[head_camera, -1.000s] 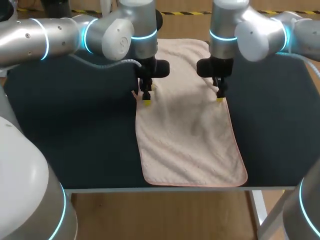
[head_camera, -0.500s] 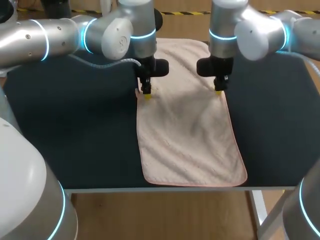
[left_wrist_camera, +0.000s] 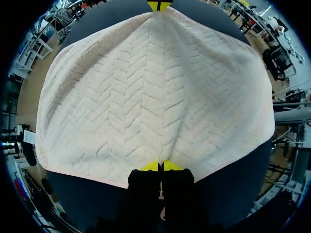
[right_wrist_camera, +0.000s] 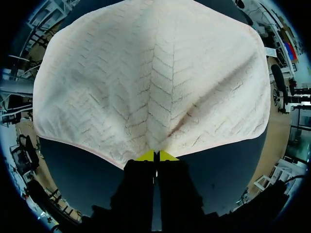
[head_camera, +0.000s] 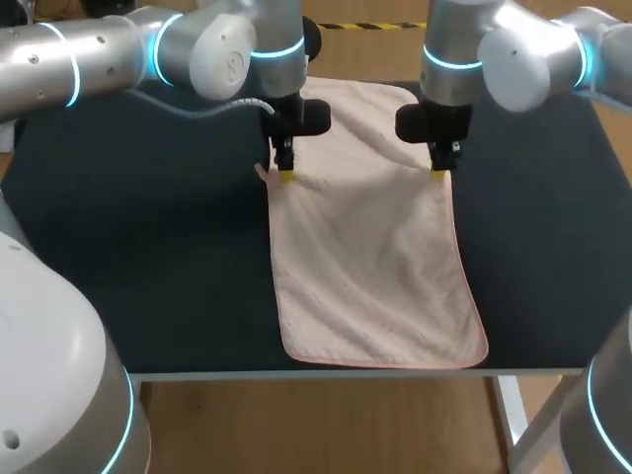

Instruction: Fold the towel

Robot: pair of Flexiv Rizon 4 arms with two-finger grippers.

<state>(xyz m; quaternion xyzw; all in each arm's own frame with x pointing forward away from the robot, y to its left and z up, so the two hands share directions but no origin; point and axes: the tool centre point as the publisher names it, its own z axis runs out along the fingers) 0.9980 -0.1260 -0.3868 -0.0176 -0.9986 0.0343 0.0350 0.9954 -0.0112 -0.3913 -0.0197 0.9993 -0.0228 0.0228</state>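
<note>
Both grippers lift the sides of the towel (head_camera: pixel 370 267) up off the table.
The left gripper (head_camera: pixel 285 176) and right gripper (head_camera: pixel 437 174) each squeeze a side edge of the towel between their yellow tips. It lies in the middle of the table (head_camera: pixel 148 257). The grippers are a little higher than a second ago, so the fold seems to be starting, though the lift is hard to see.

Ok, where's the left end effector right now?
In the head view, the left end effector is shut on the left edge of the towel, level with the right end effector on the opposite edge.
</note>
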